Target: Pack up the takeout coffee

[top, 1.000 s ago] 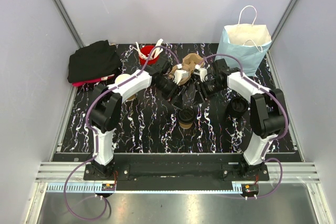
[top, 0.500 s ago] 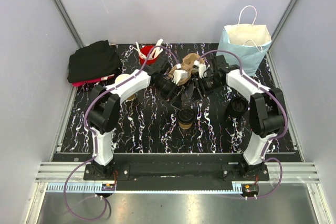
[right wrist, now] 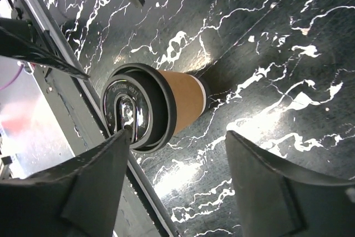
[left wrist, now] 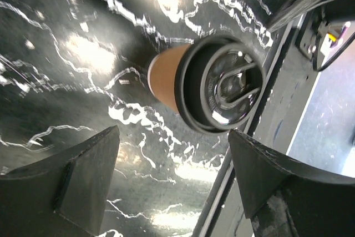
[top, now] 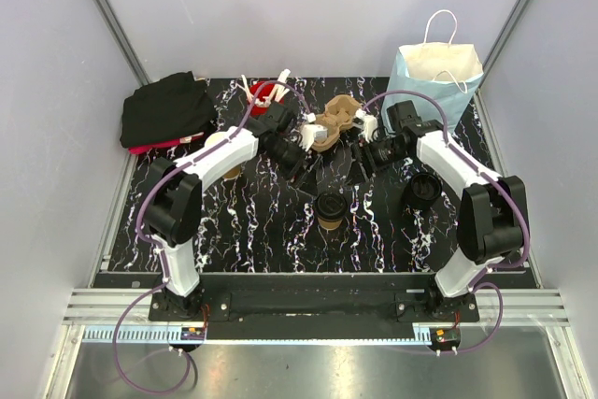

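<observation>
Now | we found left gripper [left wrist: 173, 134] and right gripper [right wrist: 177, 137] both spread wide, empty | coffee cup [right wrist: 186, 101] stood lidded, untouched | we judged: grasp below lid [right wrist: 130, 112], keep upright.

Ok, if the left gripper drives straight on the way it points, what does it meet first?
Probably the lidded coffee cup, upright on the table ahead of the left gripper, slightly off centre. Depth is unclear; it might slip past and reach the table.

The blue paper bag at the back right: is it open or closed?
Open. The blue paper bag stands upright with its mouth spread wide and its pale inside showing. Whether anything is inside, I cannot tell.
</observation>
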You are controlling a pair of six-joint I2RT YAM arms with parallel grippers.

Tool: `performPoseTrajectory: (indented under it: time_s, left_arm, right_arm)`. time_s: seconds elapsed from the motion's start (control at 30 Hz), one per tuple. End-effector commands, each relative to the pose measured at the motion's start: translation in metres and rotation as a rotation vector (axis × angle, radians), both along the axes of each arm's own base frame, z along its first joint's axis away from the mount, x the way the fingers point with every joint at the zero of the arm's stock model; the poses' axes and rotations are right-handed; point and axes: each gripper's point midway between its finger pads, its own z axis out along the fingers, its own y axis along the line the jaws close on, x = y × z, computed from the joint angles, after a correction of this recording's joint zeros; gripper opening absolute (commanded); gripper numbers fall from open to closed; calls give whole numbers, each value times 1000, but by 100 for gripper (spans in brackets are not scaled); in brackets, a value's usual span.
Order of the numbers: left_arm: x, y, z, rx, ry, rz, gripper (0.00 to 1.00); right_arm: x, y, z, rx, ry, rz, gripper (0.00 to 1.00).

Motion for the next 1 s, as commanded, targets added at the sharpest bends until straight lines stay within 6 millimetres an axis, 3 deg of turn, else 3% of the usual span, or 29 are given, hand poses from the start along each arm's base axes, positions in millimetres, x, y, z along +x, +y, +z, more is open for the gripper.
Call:
performPoseTrajectory:
  time_s: [0.0,0.23,0.83,0.97]
  left_arm:
    - [-9,4,8,-37,-35,-32,83]
    - [-18,4,1,-58,0,-31,83]
    - [-13,-8,-12,-88,76,7,83]
    - [-13,-8,-15,-84,79,14,82]
  right_arm:
    - [-8,9,8,-1,-43,36,79]
    - [-19,27,-6,0,-6,83,86]
    - [-28,38,-32,-38,27,110,86]
    - [-29,38,-36,-41,33,110,79]
